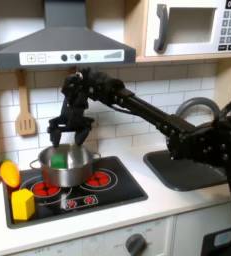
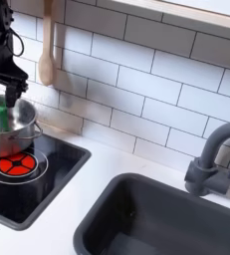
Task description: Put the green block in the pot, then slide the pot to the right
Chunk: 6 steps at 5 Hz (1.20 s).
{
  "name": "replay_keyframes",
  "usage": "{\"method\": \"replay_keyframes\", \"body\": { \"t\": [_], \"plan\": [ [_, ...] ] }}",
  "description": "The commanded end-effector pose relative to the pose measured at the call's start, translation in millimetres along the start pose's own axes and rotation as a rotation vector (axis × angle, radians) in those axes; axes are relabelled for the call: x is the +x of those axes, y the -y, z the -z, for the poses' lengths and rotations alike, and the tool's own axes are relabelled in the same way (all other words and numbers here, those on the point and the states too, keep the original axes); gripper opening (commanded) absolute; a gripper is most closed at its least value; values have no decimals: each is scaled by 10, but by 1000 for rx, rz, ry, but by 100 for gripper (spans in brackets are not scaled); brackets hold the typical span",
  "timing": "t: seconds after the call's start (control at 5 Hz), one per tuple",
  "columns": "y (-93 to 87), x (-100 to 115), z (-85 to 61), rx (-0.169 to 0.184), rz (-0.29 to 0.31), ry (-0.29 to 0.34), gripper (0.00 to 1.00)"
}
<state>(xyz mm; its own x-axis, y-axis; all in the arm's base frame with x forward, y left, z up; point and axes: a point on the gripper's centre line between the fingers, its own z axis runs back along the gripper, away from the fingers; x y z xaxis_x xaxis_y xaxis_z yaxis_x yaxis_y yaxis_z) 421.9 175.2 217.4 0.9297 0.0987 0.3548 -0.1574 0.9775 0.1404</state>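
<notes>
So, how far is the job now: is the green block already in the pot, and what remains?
Done: the green block lies inside the pot, visible in both exterior views. In hand: the hand hangs just above the pot with its fingers apart, holding nothing. Left: sliding the pot to the right; it sits on the stove at the first exterior view's left, near the yellow block.

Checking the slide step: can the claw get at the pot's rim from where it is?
Probably yes. The claw hangs open right above the pot, nothing lies between them, and the green block sits inside, below the rim.
</notes>
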Motion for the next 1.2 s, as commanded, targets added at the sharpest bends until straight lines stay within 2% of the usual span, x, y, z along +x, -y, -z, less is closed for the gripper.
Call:
{"method": "replay_keyframes", "body": {
  "t": [0.0, 0.8, 1.0],
  "plan": [
    [45, -45, 84, -7, 11, -23, 100],
    [146, -264, 404, -28, 7, -106, 100],
    [138, -262, 382, -44, 3, -103, 100]
  ]
}}
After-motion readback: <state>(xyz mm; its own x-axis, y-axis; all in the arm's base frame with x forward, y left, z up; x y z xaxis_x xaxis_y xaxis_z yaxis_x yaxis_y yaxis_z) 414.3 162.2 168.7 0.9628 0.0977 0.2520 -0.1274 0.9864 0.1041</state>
